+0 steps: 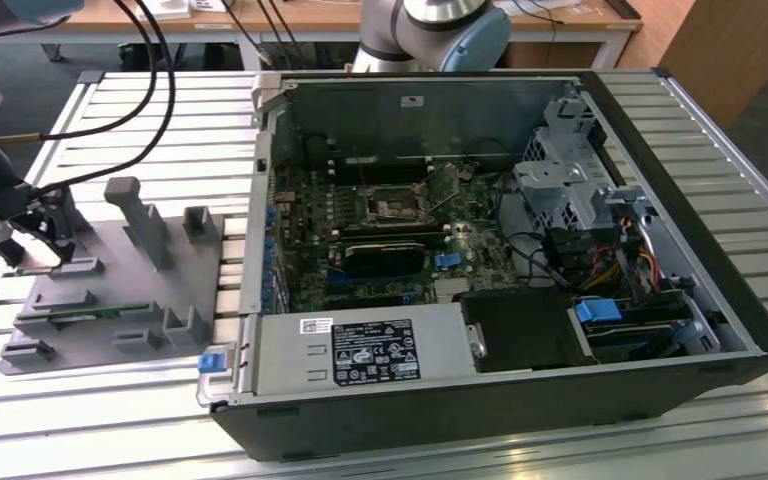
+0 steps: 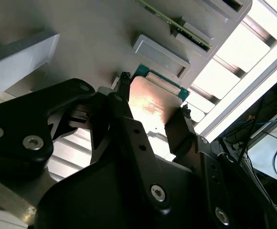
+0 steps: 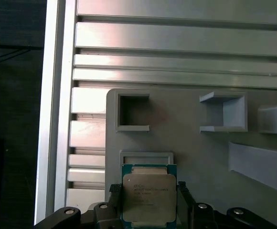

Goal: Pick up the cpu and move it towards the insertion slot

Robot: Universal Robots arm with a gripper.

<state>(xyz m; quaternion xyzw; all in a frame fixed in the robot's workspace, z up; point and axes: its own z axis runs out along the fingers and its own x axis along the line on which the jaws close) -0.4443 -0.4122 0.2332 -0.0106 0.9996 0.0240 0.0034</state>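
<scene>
The cpu (image 3: 149, 198) is a flat square chip with a silvery top on a green base, and it sits between my two black fingertips. My gripper (image 3: 149, 189) is shut on the cpu, with one finger (image 3: 114, 192) pressed against each side edge. In the second wrist view the cpu (image 2: 154, 106) shows the same hold by the gripper (image 2: 154, 95). The exterior view has the gripper (image 1: 40, 262) over the grey parts holder (image 1: 131, 305) at that view's far left. The insertion slot (image 1: 394, 207) is the square socket on the motherboard inside the open case, well off toward the exterior view's right.
A green memory strip (image 1: 84, 318) lies in the holder, beside grey upright posts (image 1: 144, 225). The open computer case (image 1: 518, 400) has tall walls and a drive cage (image 1: 564, 190). Black cables (image 1: 144, 90) hang over the slatted aluminium table (image 1: 157, 120).
</scene>
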